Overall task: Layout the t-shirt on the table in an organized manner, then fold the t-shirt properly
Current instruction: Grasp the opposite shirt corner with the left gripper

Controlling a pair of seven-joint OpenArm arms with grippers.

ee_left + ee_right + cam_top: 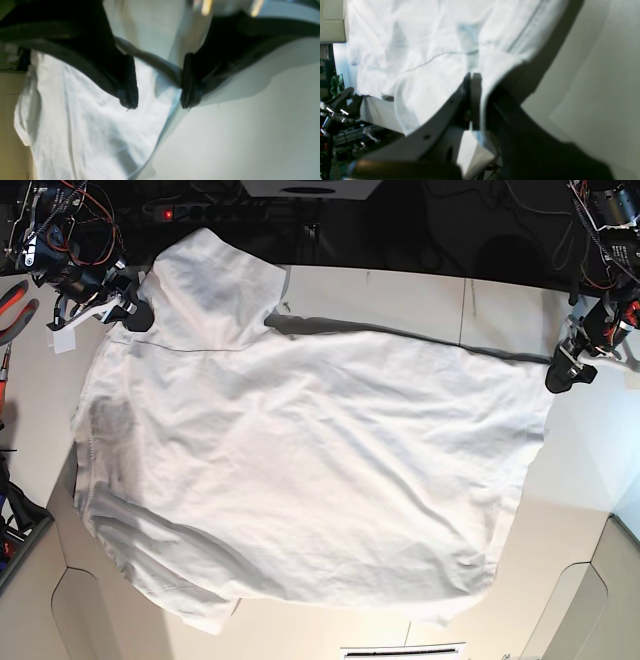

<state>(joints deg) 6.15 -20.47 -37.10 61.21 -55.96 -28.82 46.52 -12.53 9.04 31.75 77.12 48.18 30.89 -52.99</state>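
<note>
The white t-shirt (300,460) lies spread wide over the white table (420,300), wrinkled, with one sleeve reaching past the far edge at the back left. My right gripper (132,315) is at that sleeve's shoulder. In the right wrist view its fingers (471,82) are shut with the t-shirt (420,45) pinched and draped around them. My left gripper (562,372) hovers at the shirt's far right corner. Seen from the left wrist, the left gripper (159,101) is open over the t-shirt (87,130) edge and the bare table (237,137), holding nothing.
Cables and electronics (60,230) crowd the back left, beside red-handled pliers (12,300). A power strip (200,210) lies beyond the table's far edge. More wiring (600,220) sits at the back right. The table's front corners have curved cut-outs (580,590).
</note>
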